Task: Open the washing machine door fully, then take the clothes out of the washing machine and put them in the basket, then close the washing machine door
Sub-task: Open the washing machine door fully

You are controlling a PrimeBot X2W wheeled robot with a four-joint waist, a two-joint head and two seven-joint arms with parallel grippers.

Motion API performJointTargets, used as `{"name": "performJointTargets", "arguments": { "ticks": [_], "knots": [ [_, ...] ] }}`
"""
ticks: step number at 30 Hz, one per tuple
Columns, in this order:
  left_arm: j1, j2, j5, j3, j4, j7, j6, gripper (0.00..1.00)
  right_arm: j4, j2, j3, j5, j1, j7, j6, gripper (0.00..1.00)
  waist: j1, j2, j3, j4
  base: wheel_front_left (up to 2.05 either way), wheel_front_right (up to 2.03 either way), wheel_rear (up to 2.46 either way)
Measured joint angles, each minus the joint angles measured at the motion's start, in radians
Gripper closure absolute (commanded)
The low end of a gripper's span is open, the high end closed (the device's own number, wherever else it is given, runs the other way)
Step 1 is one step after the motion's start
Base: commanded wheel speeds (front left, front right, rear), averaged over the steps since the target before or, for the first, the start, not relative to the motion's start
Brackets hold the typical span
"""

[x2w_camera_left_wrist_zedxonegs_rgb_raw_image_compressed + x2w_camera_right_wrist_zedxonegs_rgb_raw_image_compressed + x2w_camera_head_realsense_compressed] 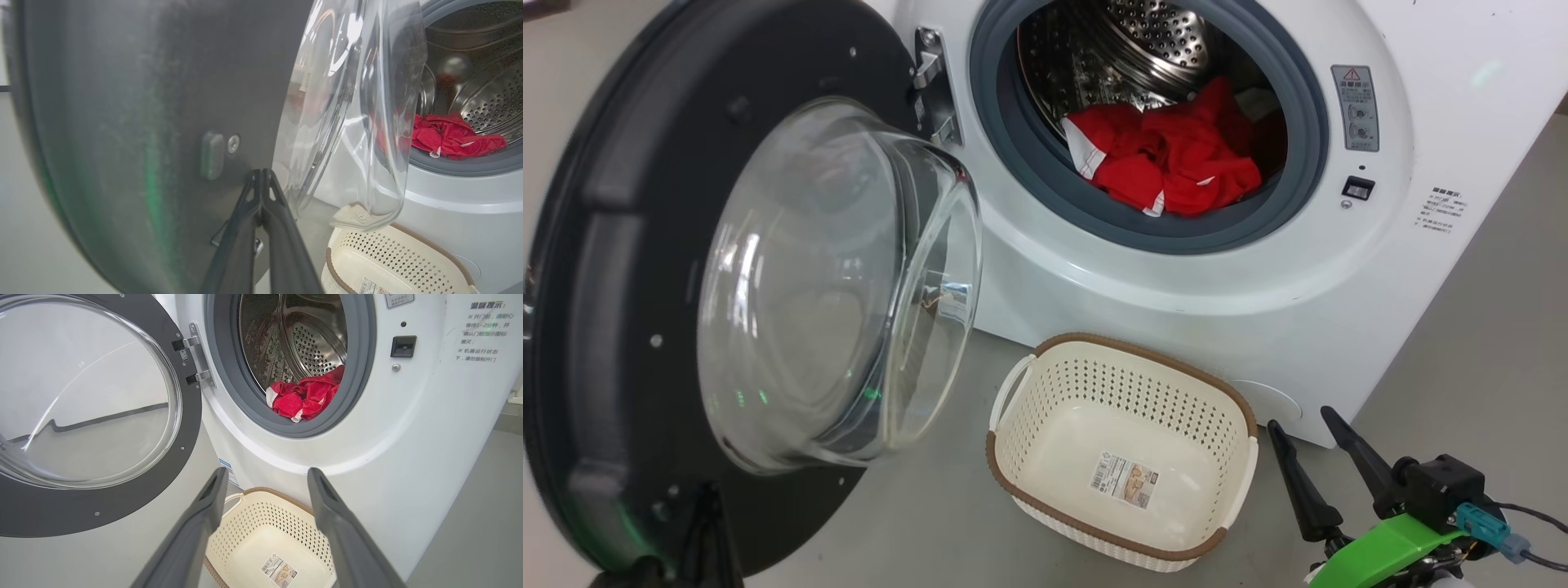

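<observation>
1. The large round washing machine door with its glossy black rim (605, 245) and bulging clear glass bowl (833, 286) stands swung wide at 9 o'clock in the head view; I judge the opening step to be at or near its finish
2. The left pincer (261, 179) has its fingers pressed together with nothing between them, and its tips are at the door's dark inner face; I cannot tell whether they touch it
3. The right pincer (1298, 418), at 4 o'clock, is spread wide and empty, pointing toward the machine's front
4. The big white front-loading washing machine (1176, 286) shows its perforated steel drum (1152, 41) at 12 o'clock; the bright red soft clothes with white trim (1168, 163) lie heaped low at the front of the drum, against the grey rubber gasket (1233, 229)
5. The small cream-white perforated plastic basket with a brown rim (1143, 353) sits on the floor at 6 o'clock, below the opening, holding only a barcode sticker (1125, 482)
6. The next move likely calls for the spread pincer to reach through the gasket ring, pinch a fold of fabric, lift it over the lip and lower it into the basket
</observation>
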State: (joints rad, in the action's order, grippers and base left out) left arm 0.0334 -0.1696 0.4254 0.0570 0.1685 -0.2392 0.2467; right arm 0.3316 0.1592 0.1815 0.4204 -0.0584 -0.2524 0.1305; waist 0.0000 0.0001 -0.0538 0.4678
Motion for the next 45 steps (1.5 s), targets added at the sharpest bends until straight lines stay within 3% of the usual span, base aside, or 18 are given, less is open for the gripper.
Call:
{"name": "performJointTargets", "arguments": {
  "ticks": [19, 45],
  "knots": [
    [-0.125, -0.036, 0.003, -0.200, 0.129, -0.009, 0.006, 1.00, -0.008, 0.014, -0.015, -0.008, -0.020, 0.000, 0.000, 0.00, 0.0000, 0.0000, -0.046, -0.026, 0.00, 0.00, 0.00],
    [-0.312, -0.091, -0.153, -0.422, 0.332, -0.010, -0.108, 1.00, -0.022, 0.026, -0.035, -0.017, -0.036, 0.000, 0.000, 0.00, 0.0000, 0.0000, -0.101, -0.062, 0.00, 0.00, 0.00]
  ]
}}
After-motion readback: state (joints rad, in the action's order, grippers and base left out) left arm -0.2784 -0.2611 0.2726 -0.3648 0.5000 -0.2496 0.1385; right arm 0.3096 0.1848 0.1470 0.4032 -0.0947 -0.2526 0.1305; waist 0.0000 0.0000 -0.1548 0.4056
